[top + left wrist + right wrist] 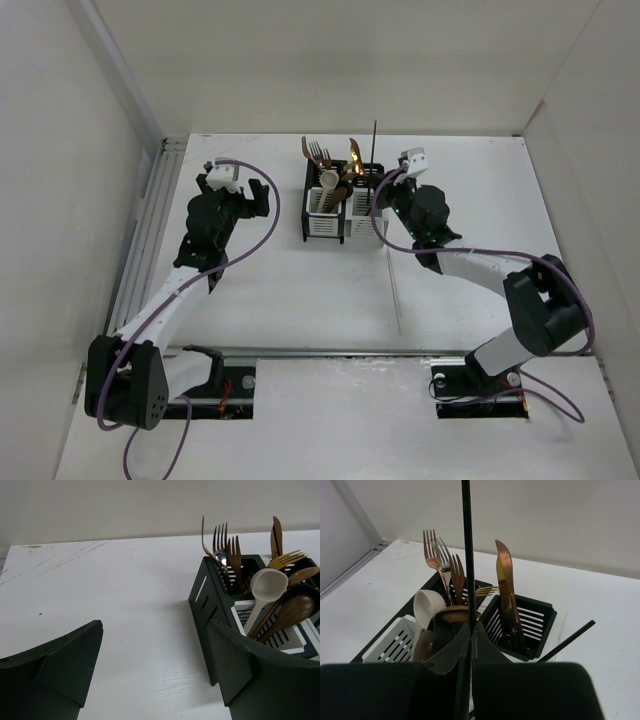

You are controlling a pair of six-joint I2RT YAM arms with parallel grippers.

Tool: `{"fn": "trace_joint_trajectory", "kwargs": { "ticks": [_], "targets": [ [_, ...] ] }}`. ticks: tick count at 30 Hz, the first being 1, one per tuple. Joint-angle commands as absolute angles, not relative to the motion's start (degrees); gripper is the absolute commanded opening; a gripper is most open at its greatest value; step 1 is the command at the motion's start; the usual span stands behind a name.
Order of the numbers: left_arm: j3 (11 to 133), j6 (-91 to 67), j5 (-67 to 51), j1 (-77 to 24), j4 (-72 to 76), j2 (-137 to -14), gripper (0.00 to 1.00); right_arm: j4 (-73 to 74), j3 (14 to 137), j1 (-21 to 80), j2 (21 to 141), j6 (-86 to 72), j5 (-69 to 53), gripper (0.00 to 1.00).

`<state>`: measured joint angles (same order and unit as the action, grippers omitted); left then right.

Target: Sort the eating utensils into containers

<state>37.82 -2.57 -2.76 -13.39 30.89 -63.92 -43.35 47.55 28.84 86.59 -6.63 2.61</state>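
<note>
The two joined containers (325,210) stand at the table's middle back, holding copper forks (222,545), a cream spoon (267,585), a brown wooden spoon (295,607) and a copper knife (505,580). My right gripper (382,187) is just right of the containers. It is shut on a black chopstick (466,540), held upright over the right one; in the right wrist view the gripper (471,630) pinches the stick. My left gripper (235,192) is open and empty left of the containers, and the left wrist view shows it (155,630) over bare table.
A white chopstick (392,280) lies on the table right of centre, in front of the containers. A second black stick (567,640) leans in the right container. White walls enclose the back and sides. Purple cables loop off both arms.
</note>
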Motion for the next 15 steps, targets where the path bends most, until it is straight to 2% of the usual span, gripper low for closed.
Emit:
{"fn": "trace_joint_trajectory", "kwargs": {
  "ticks": [1,14,15],
  "targets": [
    [39.55,-3.43,-5.62,-11.08,31.2,-64.5,0.84,-56.95,46.49,28.39,88.5,-9.49,5.27,0.0],
    [41.75,-1.67,-5.63,-10.55,33.57,-66.8,0.84,-65.04,39.47,28.39,94.66,-12.66,2.82,0.0],
    [41.75,-2.19,-5.63,-10.55,33.57,-66.8,0.84,-65.04,39.46,28.39,94.66,-12.66,2.2,0.05]
  ]
}}
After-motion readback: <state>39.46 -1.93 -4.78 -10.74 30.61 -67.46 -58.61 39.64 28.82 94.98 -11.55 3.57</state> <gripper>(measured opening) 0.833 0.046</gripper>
